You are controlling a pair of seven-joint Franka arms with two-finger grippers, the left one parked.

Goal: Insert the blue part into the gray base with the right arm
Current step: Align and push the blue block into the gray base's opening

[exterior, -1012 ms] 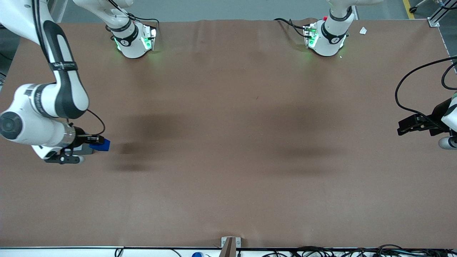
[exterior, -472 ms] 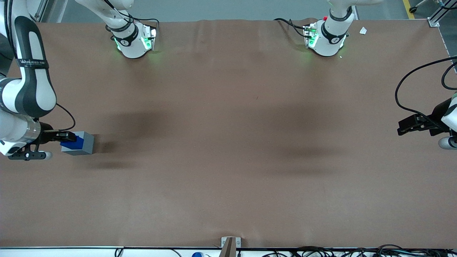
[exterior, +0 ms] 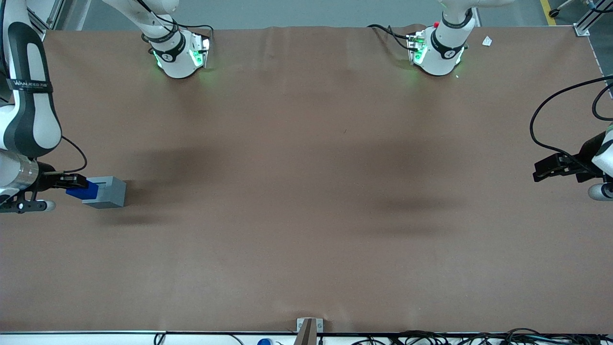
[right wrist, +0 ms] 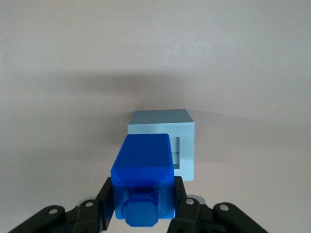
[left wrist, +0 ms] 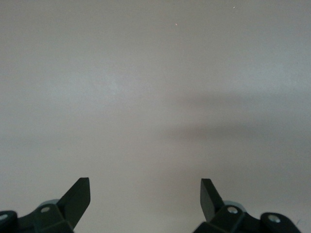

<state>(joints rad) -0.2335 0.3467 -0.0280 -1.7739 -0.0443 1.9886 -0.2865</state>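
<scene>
My hand (right wrist: 142, 204) is clamped on the blue part (right wrist: 143, 177), holding it above the gray base (right wrist: 165, 141) on the worktop (exterior: 306, 191), its recess partly showing beside the part.

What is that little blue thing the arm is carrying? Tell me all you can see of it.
The blue part is a small, bright blue block that looks like smooth plastic, with bevelled edges and a smaller raised stud on the face toward the wrist camera. The pincer grips it on two sides and holds it off the table, beside the gray base, not yet in that cube's recess.
</scene>
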